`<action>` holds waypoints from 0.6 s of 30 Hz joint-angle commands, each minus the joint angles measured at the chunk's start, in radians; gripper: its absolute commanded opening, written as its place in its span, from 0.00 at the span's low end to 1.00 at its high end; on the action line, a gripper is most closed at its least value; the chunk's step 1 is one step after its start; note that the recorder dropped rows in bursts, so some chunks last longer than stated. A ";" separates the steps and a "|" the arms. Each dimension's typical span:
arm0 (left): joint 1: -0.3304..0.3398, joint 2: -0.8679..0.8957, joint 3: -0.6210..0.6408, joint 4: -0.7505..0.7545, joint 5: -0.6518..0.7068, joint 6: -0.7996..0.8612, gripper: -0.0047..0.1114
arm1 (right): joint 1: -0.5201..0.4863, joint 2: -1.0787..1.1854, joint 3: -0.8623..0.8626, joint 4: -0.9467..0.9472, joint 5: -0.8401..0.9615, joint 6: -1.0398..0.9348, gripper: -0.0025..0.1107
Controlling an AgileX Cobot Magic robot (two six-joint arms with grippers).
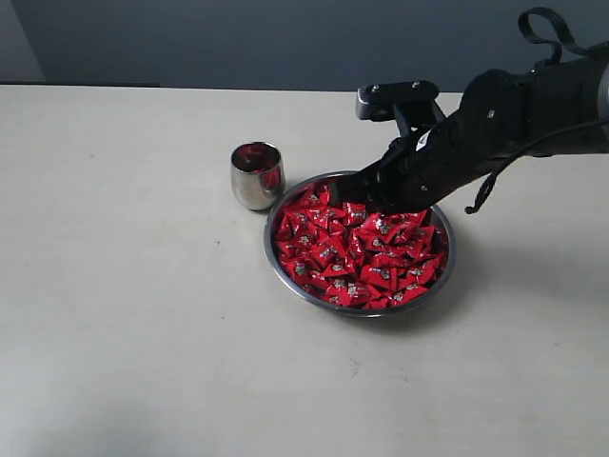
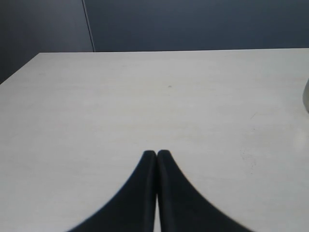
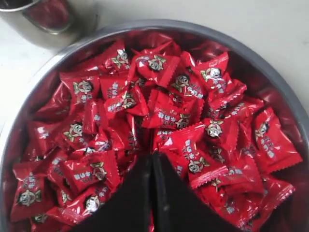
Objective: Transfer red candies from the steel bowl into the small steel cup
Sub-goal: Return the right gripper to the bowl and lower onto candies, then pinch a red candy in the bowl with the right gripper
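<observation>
Our right gripper point(image 3: 152, 157), jaws together, is above the red candies point(image 3: 169, 111) in the steel bowl point(image 3: 159, 23); the small steel cup point(image 1: 257, 175) sits just beside the rim, exterior-view left of the jaws.

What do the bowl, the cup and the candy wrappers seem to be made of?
Bowl: polished metal, likely steel; its rim shines and its wall mirrors the red. Cup: the same shiny metal, with curved reflections. Candy wrappers: thin glossy film, plastic or foil, I cannot tell; crinkled, with zigzag edges.

Red candies point(image 1: 362, 252) in bowl point(image 1: 360, 312), cup point(image 1: 257, 176) adjacent
</observation>
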 commanded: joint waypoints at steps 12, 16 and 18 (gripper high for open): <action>-0.005 -0.005 0.005 -0.006 -0.010 -0.001 0.04 | 0.001 0.125 -0.141 0.047 0.133 -0.008 0.32; -0.005 -0.005 0.005 -0.006 -0.010 -0.001 0.04 | 0.014 0.152 -0.145 0.047 0.137 -0.008 0.32; -0.005 -0.005 0.005 -0.006 -0.010 -0.001 0.04 | 0.019 0.156 -0.145 0.048 0.139 -0.008 0.32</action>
